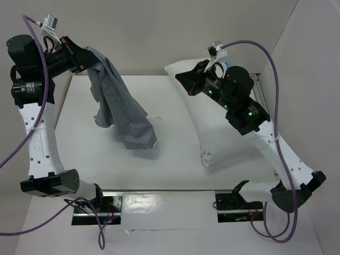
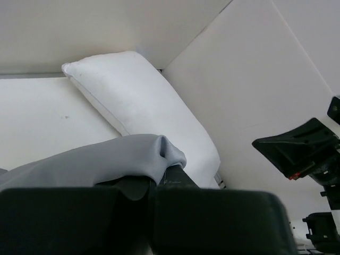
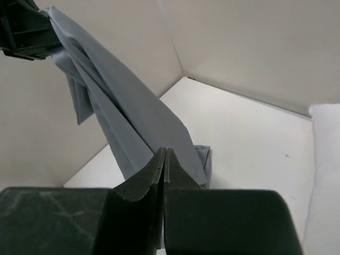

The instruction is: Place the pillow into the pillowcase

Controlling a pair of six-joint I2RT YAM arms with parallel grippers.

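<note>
Two grippers, one sack aloft

We are clenching the left gripper [image 1: 84, 57] on an upper fold of the pillowcase [image 1: 121, 109], which is hanging with its lower end trailing on the table [image 1: 159, 170]. The right gripper [image 3: 164, 155] is pressing its fingers together on nothing. The pillow [image 1: 212, 133] is lying on the table's right side, long axis running far-to-near, beneath the right arm and nearer it. Our left wrist view is showing cloth bunching over the fingers; the overhead view is showing that grip too.
</note>
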